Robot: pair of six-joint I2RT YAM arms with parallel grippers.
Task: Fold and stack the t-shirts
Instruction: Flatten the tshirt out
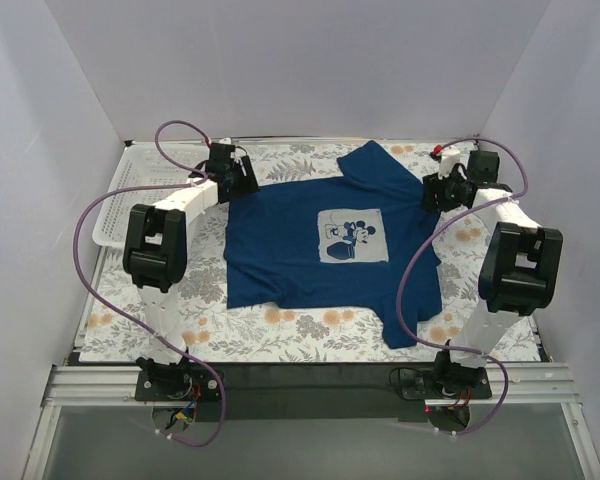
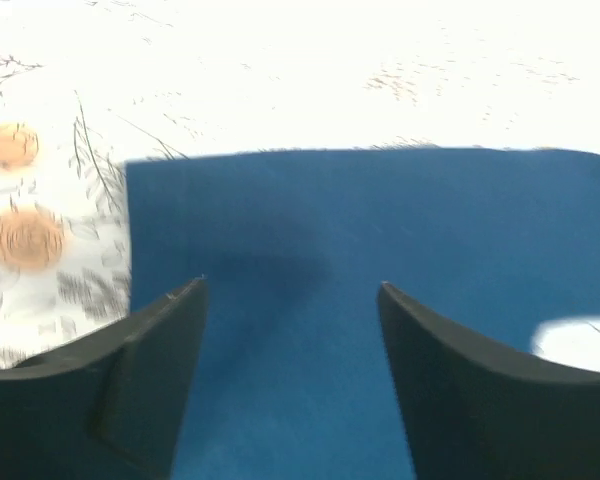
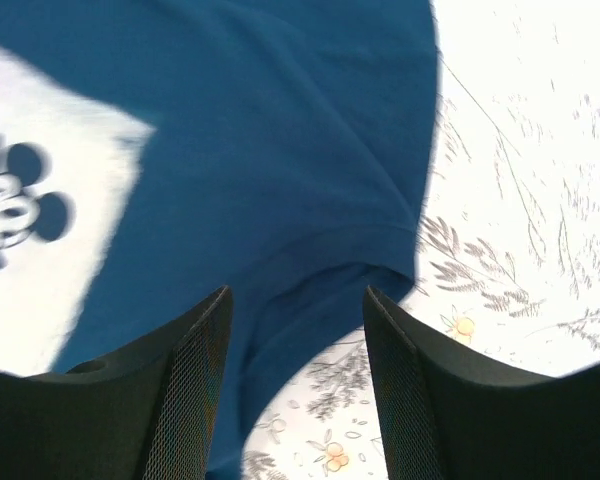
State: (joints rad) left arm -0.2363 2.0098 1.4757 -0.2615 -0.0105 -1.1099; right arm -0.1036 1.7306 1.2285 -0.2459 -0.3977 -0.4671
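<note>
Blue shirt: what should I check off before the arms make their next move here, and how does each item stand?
1. Shirt spread out, print facing up: ok.
2. Shirt lying smooth: not ok; its far-right part looks rumpled near the right jaws.
3. Left jaws open: ok, the left wrist view shows a gap with blue cloth below.
4. Right jaws open: ok, the right wrist view shows the same.
5. Left jaws lined up over a shirt corner: ok.
6. Jaws touching the cloth: cannot tell.
</note>
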